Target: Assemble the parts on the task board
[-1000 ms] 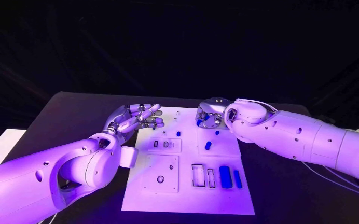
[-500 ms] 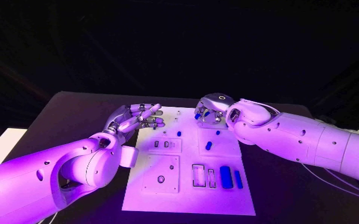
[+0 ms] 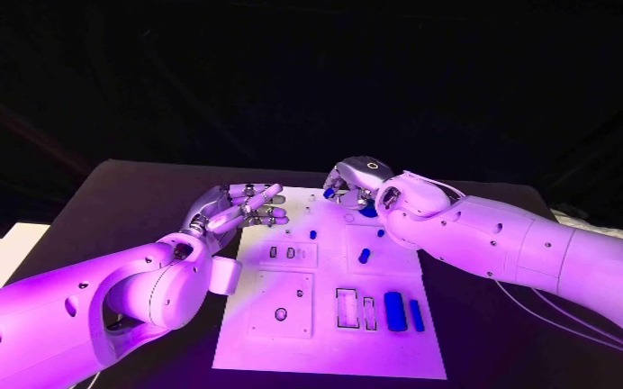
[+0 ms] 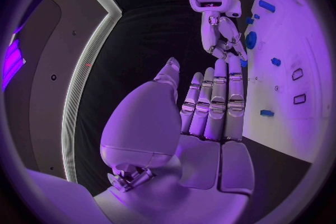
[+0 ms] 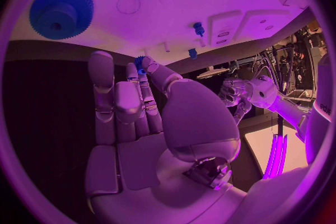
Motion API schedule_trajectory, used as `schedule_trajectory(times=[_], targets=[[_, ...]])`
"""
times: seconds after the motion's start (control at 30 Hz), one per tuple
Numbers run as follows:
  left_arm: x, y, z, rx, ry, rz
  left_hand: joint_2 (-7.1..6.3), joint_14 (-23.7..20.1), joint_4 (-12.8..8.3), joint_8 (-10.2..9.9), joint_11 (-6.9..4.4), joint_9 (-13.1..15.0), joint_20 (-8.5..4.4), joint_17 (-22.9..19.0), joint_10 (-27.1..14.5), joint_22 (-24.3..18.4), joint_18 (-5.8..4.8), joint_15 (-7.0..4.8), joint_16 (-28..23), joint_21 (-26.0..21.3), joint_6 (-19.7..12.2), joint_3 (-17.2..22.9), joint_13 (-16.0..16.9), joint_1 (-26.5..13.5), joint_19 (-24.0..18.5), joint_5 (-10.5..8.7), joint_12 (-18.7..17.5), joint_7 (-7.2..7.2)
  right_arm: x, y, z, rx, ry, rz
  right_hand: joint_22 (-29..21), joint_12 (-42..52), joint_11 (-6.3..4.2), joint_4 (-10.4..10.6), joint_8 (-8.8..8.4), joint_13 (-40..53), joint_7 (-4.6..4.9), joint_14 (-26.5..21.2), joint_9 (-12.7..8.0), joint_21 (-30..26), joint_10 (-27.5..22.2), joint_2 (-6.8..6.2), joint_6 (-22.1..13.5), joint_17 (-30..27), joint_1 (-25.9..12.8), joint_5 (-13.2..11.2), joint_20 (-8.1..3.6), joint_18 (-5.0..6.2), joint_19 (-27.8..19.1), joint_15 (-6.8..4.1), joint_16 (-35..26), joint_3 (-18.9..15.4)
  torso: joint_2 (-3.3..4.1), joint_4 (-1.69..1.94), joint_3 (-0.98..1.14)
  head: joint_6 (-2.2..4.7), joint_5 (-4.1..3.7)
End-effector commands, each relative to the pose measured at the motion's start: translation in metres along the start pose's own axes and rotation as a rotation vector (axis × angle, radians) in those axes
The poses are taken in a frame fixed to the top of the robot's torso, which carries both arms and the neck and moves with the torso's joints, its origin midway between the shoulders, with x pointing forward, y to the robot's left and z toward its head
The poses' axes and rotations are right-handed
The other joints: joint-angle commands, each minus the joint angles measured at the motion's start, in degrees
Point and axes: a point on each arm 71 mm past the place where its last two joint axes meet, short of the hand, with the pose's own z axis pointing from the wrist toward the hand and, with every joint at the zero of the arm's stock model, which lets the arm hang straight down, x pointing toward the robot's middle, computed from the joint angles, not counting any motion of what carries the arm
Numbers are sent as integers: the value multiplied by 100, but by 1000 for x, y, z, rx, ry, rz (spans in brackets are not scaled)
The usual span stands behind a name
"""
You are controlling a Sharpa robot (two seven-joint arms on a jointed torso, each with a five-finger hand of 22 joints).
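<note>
Two silver hands over the far end of a white task board; one pinches a small blue part.

Between the thumb and a fingertip of the right hand (image 5: 150, 123) sits a small toothed part (image 5: 140, 61), blue and plastic-looking. A large blue gear (image 5: 61, 9) lies flat on the task board (image 3: 325, 339), just beside this hand and well apart from the other. The left hand (image 3: 240, 209) hovers at the board's left edge with straight, near-parallel fingers (image 4: 217, 98), holding nothing. Nearer the robot, smooth rounded blue bars (image 3: 394, 311) lie lengthwise beside rectangular slots (image 3: 344, 305).
</note>
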Motion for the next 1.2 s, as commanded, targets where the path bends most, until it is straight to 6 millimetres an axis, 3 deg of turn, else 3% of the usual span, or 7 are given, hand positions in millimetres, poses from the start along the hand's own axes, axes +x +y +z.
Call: schedule_trajectory(times=[0.03,0.53,0.93,1.07,1.2], targets=[[4,-1,0,7,33,-11,53,-5,-37,-24,30,-6,11,5,-4,-6,13,12,-24,-14,-6,-6,-7,-10,44,-5,-20,35,0,3,5,10,-18,5,13,-14,38,20,6,-8,26,147,25,25,-10,-32,-11,12,-14,-8,15,-65,24,-5,32,33,30,33,-2,12,-21],[8,-1,2,4,43,-15,61,-6,-44,-28,30,-6,12,12,-3,-7,13,12,-29,-16,-5,-3,-7,-6,46,-4,-24,34,10,12,20,42,18,2,38,-14,49,54,-11,-10,38,143,24,56,-38,-60,-25,38,-42,-7,30,-68,9,4,61,56,95,65,-45,22,-45],[8,-1,2,3,44,-16,66,-7,-52,-33,29,-7,12,18,-2,-9,13,13,-35,-19,-4,-1,-7,-1,46,-4,-29,32,14,13,24,64,44,-7,42,-14,60,98,-26,-10,46,132,21,72,-65,-107,-44,30,-87,-8,43,-64,-16,14,66,64,103,67,-48,19,-39],[8,-1,2,3,45,-16,66,-7,-52,-33,29,-7,12,18,-2,-9,13,13,-35,-19,-4,-1,-7,-1,46,-4,-29,32,15,13,26,72,44,-8,18,-23,87,144,-53,-18,75,114,5,69,-166,-170,-123,11,-124,-5,65,-58,-63,38,63,84,107,63,-43,22,-34],[8,-1,2,3,44,-16,66,-7,-52,-33,29,-7,12,18,-2,-9,13,13,-35,-19,-4,-1,-7,-1,46,-4,-29,32,15,13,27,74,38,-2,-86,-27,207,202,-71,-35,199,45,-72,12,-603,-333,-484,-189,-181,52,144,-47,-168,141,-78,91,109,57,-44,23,-43]])
